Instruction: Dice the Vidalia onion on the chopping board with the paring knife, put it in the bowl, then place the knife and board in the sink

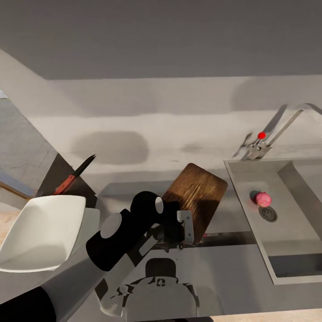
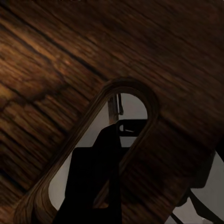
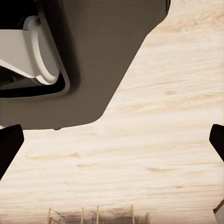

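The dark brown chopping board (image 1: 199, 192) lies angled on the grey countertop (image 1: 232, 268), just left of the sink (image 1: 290, 255). My left gripper (image 1: 184, 229) is shut on the board's near end. In the left wrist view the board (image 2: 60, 70) sits very close, and a dark finger (image 2: 93, 179) shows through its slot hole. The pinkish Vidalia onion (image 1: 263, 199) rests in the sink beside the round drain (image 1: 268, 214). The paring knife (image 1: 75, 175) lies at the far left, past the white bowl (image 1: 42, 232). My right gripper (image 3: 112, 144) hangs open over light wooden floor.
A chrome tap (image 1: 273, 134) with a red knob (image 1: 261, 135) stands behind the sink. The grey wall (image 1: 156, 40) closes off the back. The robot's base (image 3: 93, 60) shows in the right wrist view, and the trunk (image 1: 156, 295) sits low in the head view.
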Controlling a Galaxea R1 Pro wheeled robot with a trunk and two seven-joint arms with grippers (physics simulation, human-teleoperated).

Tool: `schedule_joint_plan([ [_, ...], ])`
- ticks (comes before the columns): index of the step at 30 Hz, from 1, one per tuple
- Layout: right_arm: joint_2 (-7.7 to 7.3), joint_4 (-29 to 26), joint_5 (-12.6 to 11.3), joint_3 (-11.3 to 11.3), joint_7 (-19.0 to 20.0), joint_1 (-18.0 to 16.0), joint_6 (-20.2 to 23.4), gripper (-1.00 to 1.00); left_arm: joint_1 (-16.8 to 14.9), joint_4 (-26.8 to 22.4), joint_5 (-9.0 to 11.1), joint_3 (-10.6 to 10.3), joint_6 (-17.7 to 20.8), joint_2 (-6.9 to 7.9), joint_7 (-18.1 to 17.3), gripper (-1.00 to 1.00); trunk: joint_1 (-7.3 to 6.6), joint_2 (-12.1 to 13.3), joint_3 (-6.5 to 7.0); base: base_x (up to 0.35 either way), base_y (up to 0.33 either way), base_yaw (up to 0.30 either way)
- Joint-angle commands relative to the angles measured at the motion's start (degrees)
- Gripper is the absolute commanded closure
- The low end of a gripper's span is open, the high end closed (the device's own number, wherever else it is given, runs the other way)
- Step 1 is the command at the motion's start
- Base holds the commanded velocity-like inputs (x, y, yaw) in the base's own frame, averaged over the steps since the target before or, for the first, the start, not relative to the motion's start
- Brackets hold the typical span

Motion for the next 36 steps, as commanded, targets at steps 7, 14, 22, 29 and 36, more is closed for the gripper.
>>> schedule_joint_plan([
  [7,0.06,0.12,-0.64,0.47,0.02,-0.01,0.17,-1.00,-0.01,2.17,-0.73,0.08,0.43,-0.19,-0.34,1.00,0.04,-0.07,-0.08,0.000,0.000,0.000],
  [14,0.09,0.15,-0.66,0.47,0.03,-0.01,0.17,-1.00,-0.02,0.53,-0.74,0.09,0.43,-0.67,-0.36,1.00,0.04,-0.07,-0.08,0.000,0.000,0.000],
  [22,0.12,0.15,-0.66,0.47,0.07,-0.01,0.17,-1.00,-0.02,-1.44,-0.74,2.35,0.43,-1.57,-0.36,1.00,0.04,-0.07,-0.08,0.000,0.000,0.000],
  [29,0.16,0.15,-0.66,0.47,0.09,-0.01,0.17,-1.00,-0.04,-1.81,-0.74,3.87,0.43,-1.86,-0.36,1.00,0.04,-0.07,-0.08,0.000,0.000,0.000],
  [36,0.18,0.15,-0.66,0.47,0.09,-0.01,0.17,-1.00,-0.04,-1.87,-0.77,3.95,0.43,-1.94,-0.36,1.00,0.04,-0.07,-0.08,0.000,0.000,0.000],
])
